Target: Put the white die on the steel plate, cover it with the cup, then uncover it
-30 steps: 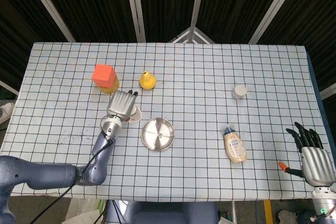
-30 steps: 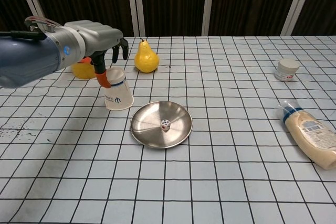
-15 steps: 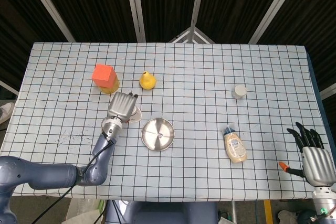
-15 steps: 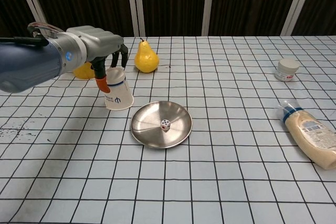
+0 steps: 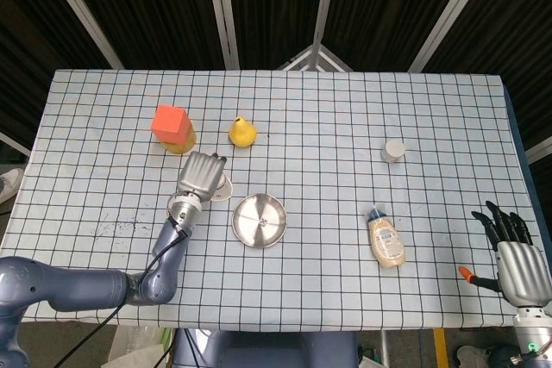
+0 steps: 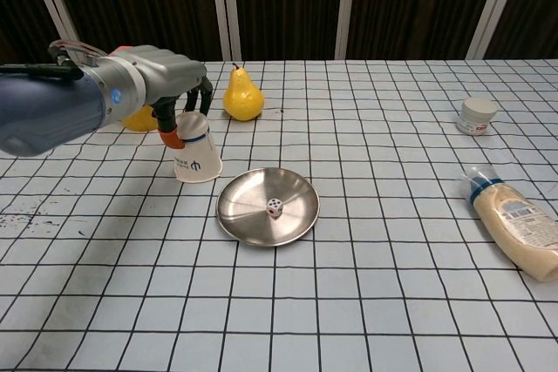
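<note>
- White die [image 6: 275,207] lies inside the steel plate [image 6: 253,217], near the table's [image 6: 366,302] middle: the first step looks done.
- Upside-down cup [image 6: 194,147] stands on the table just left of the plate, not yet covering the die.
- Left hand [image 6: 170,84] has its fingers curled around the cup's top.
- Right hand [image 5: 516,258] rests at the near right edge, fingers spread, holding nothing.
- Covering and uncovering remain.

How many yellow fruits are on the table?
1. A pear stands at the back, left of the middle. A yellow bowl sits further left, with an orange block in it, so it is partly hidden.
</note>
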Controlling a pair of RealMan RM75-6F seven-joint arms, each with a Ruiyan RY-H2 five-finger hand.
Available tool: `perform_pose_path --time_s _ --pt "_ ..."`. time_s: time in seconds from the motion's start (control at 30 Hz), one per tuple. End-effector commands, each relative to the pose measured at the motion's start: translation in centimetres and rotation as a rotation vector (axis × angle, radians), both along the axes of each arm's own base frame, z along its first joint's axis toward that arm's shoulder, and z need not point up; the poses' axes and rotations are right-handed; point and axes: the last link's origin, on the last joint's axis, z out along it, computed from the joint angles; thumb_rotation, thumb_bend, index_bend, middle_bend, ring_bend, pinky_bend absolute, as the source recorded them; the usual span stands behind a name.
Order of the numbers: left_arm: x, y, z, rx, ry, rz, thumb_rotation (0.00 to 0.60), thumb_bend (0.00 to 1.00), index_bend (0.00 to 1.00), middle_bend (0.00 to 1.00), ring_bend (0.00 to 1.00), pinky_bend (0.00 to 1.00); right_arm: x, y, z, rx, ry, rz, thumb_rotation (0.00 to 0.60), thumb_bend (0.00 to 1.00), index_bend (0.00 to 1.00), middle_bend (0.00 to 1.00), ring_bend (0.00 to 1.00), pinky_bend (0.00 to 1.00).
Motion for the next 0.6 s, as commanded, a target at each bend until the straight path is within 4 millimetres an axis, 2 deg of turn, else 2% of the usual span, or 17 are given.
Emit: perform_pose_path --time_s 0.03,0.37,0.6 --pt "0.1 -0.1 -0.1 -0.004 0.002 -0.007 0.6 0.44 0.36 0.38 0.67 0.75 0.0 0.0 0.0 0.0 0.0 -0.001 0.6 0.14 0.18 0.03 0.1 0.0" --pt "0.5 -0.2 -0.2 0.0 -0.004 -0.017 0.6 0.45 0.38 0.4 0.67 0.75 0.0 0.0 0.1 -0.001 -0.003 0.0 0.6 0.14 0.18 0.03 0.1 0.0" --pt "2.0 -0.5 1.0 0.017 -0.063 -0.039 0.6 0.46 0.38 0.39 0.67 0.75 -0.1 0.0 0.1 0.0 -0.006 -0.002 0.6 0.14 0.18 0.03 0.1 0.0"
